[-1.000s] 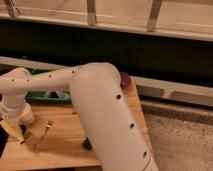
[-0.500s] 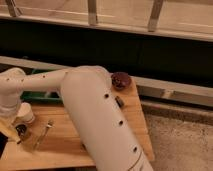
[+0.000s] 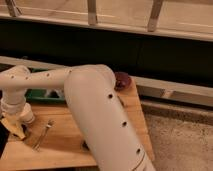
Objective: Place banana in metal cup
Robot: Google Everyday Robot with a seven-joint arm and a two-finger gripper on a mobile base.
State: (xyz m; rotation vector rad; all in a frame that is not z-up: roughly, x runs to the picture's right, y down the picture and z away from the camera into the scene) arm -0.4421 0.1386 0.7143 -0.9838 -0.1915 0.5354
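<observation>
The end effector (image 3: 14, 126) sat low over the desk's (image 3: 65, 142) near-left corner, with its fingers opening.

The white arm (image 3: 95, 115) swept from the near centre out to the left, filling much of the view, and its wrist pointed down at the wooden desk. The pale-yellow fingers were directly under the wrist, at the left edge; whether a banana was gripped, and how far the fingers stood apart, I cannot tell. A fork (image 3: 44, 134) lay just right of it on the wood. A green tray (image 3: 42, 95) showed behind the arm, and a dark red bowl (image 3: 122, 80) sat at the desk's far-right corner. The metal cup could not be made out.
</observation>
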